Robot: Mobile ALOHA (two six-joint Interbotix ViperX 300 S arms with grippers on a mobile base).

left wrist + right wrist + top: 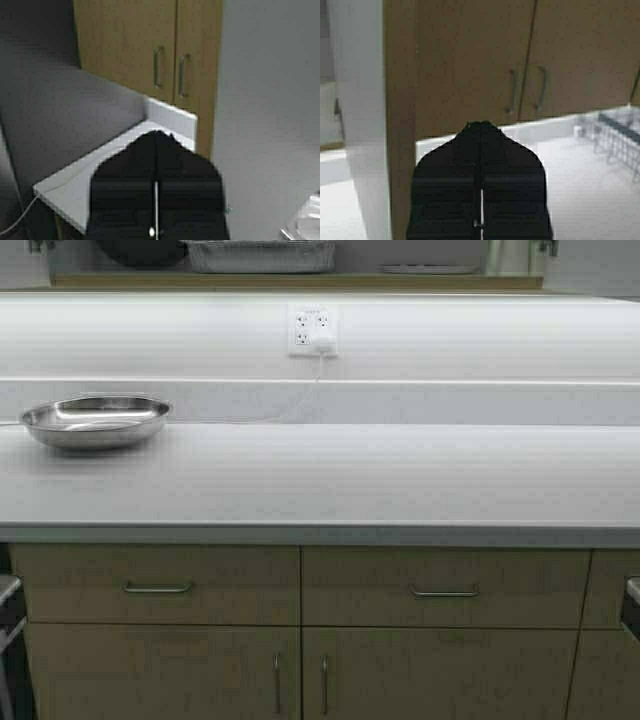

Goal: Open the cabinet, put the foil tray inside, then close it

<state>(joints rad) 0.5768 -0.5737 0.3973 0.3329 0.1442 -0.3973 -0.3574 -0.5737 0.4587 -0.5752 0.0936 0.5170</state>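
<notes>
1. High view: the foil tray (262,255) sits on a shelf at the top edge, above the white surface (320,475); a steel bowl (96,421) rests at the surface's left end. Parts of both arms show at the side edges.
2. Left wrist view: the left claw (156,137) is closed, empty, pointing toward cabinet doors (150,47).
3. Right wrist view: the right claw (480,127) is closed, empty, facing two shut doors with curved pulls (511,97).

The high view looks forward and down over the long white countertop (320,475). Each wrist view looks past its own black gripper toward tan wood-grain doors with metal pulls (527,65), possibly the same cabinet.
</notes>
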